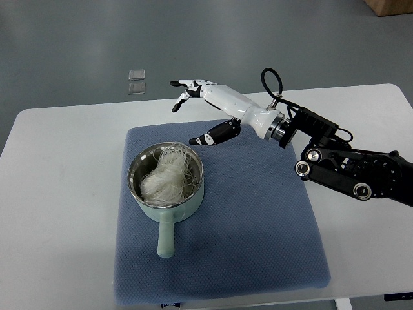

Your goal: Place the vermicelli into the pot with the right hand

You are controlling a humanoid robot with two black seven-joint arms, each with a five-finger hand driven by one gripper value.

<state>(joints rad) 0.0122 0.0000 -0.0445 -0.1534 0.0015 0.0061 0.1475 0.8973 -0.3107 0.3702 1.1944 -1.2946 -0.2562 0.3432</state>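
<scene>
A pale green pot (196,197) with a steel inside and a short handle (166,237) stands on the blue mat (258,226). A bundle of white vermicelli (165,177) lies inside the pot. My right hand (193,113) hovers above the mat's far edge, up and to the right of the pot. Its fingers are spread and hold nothing. Its arm (348,168) comes in from the right edge. The left arm does not show.
The mat lies on a white table (58,194). Two small clear squares (136,81) lie on the grey floor beyond the table's far edge. A brown box corner (390,6) shows at the top right.
</scene>
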